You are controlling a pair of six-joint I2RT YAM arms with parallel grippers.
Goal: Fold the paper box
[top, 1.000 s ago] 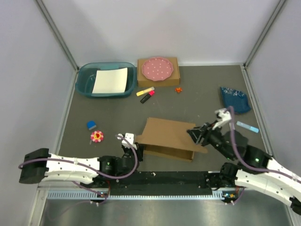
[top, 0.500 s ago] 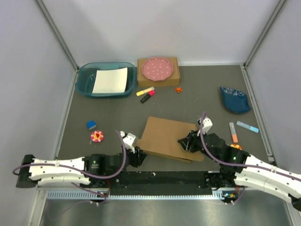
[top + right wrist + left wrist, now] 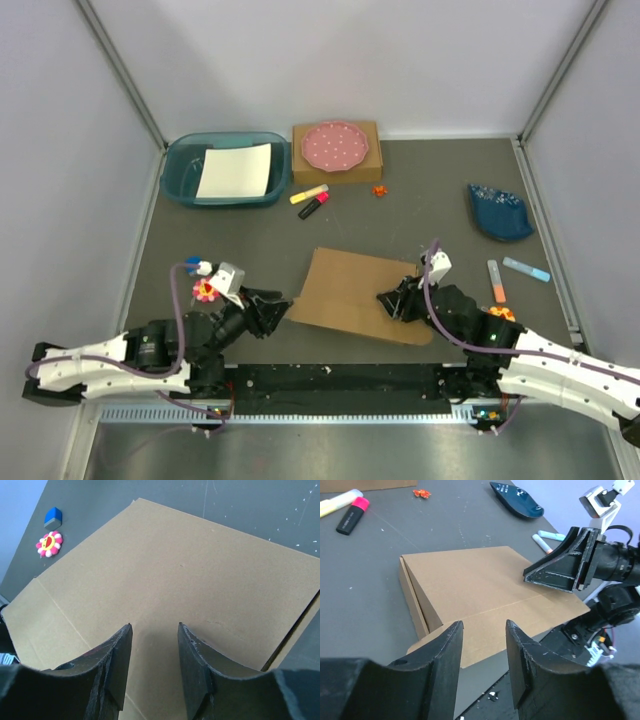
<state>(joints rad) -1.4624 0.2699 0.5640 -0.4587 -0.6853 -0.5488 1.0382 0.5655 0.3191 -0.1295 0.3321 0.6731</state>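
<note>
left end effector (image 3: 482,628) parted (empty) off paper box (image 3: 345,285) edge, right end effector (image 3: 154,626) parted over it

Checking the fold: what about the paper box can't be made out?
- Top external: right edge of the paper box, under the right pincer.
- Left wrist: part of its near edge, behind the left pincer.
- Right wrist: its right corner, cut by the frame.

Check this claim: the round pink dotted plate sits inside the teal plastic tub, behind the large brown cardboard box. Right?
Wrong: in the top view the round pink dotted plate sits on a smaller brown cardboard box beside the teal plastic tub, behind the large brown cardboard box.
</note>
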